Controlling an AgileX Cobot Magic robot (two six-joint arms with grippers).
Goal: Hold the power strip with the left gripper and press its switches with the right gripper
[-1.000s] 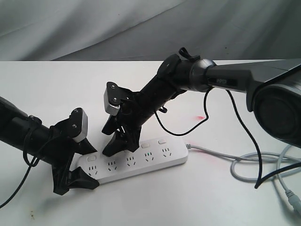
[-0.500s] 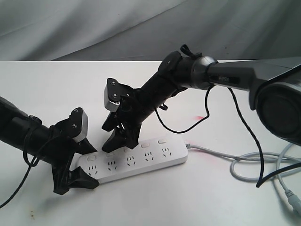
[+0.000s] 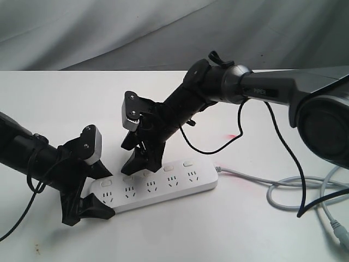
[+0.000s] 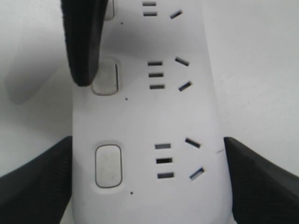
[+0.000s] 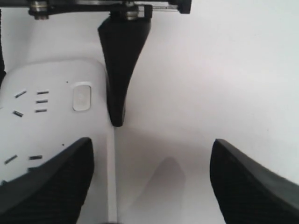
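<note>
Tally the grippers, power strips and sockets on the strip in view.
grippers: 2 (left gripper, right gripper)
power strip: 1
sockets: 5
total: 8

left tool clamped, right tool splayed

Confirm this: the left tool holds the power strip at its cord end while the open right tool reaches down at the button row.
Not quite. The left tool holds the power strip at the end opposite the grey cord, as the exterior view shows. The rest stands: the open right tool reaches down at the button row.
</note>
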